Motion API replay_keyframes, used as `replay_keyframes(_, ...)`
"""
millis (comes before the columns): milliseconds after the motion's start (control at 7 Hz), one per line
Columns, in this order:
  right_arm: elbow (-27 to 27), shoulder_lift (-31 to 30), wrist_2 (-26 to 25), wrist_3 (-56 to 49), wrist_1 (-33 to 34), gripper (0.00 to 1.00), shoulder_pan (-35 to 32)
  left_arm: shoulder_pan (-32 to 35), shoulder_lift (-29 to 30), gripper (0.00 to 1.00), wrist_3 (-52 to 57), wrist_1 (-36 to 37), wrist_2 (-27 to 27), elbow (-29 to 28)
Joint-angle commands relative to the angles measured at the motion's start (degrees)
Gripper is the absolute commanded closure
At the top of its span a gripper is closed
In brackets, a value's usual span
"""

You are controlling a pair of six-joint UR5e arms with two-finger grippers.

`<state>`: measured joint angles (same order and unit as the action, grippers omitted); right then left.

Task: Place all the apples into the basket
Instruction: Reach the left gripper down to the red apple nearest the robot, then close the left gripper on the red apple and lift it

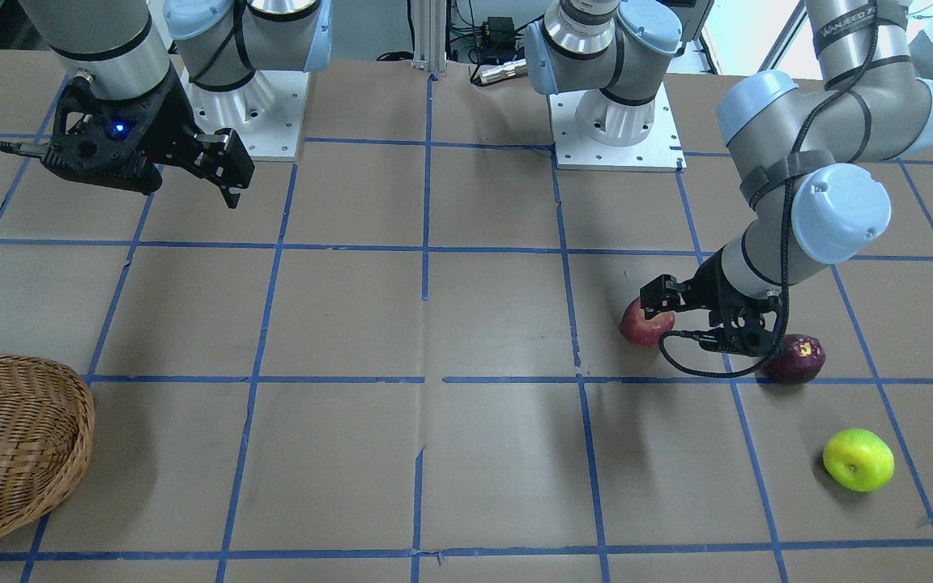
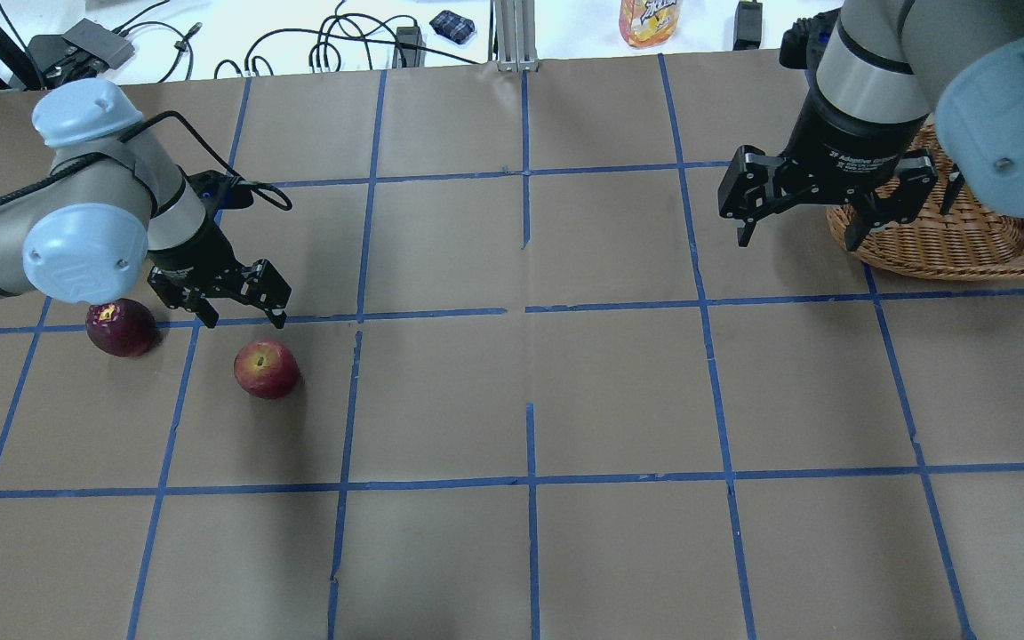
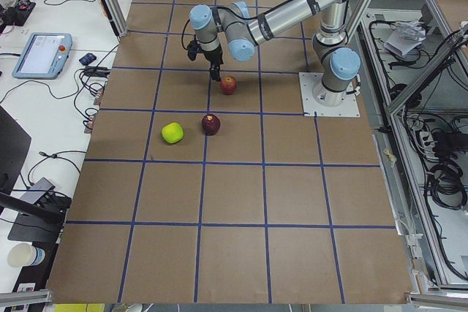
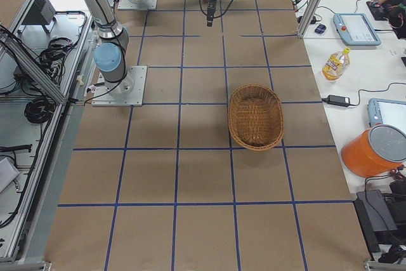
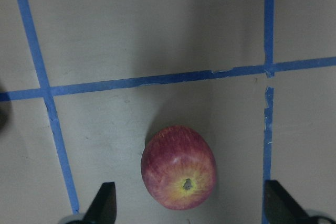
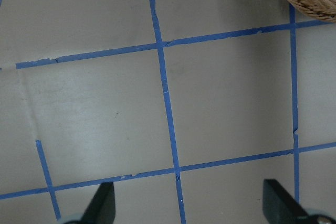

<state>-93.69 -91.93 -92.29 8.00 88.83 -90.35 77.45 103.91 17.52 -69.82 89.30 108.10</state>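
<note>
Left claw (image 2: 244,318) spread wide above the red apple (image 2: 267,369), gripping nothing; no apple binned yet

All three apples lie on the bench (image 2: 619,391): the red one at left centre of the overhead view, the maroon apple (image 2: 121,327) just left of it, and the yellow-green apple (image 1: 858,459) at lower right of the front view. The basket (image 1: 21,421) sits at the far side, and the right-end view shows it empty. The left wrist view shows the red apple low between the parted tips, apparently untouched. Right claw (image 2: 796,236), equally spread and empty, hangs beside the basket at upper right of the overhead view. I judge the first pick is about to start, and all three transfers remain
</note>
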Motion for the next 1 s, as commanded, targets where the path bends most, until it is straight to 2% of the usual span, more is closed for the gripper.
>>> replay_keyframes(0, 0.0, 0.0, 0.0, 0.0, 0.0, 0.0, 0.0, 0.0, 1.5, 0.0, 0.1, 4.8, 0.3, 3.8)
replay_keyframes(714, 0.0, 0.1, 0.0, 0.0, 0.1, 0.0, 0.0, 0.0, 3.7, 0.0, -0.1, 9.7, 1.4, 6.8)
replay_keyframes(857, 0.0, 0.1, 0.0, 0.0, 0.0, 0.0, 0.0, 0.0, 3.7, 0.21, 0.2, 10.9, 1.3, 6.8)
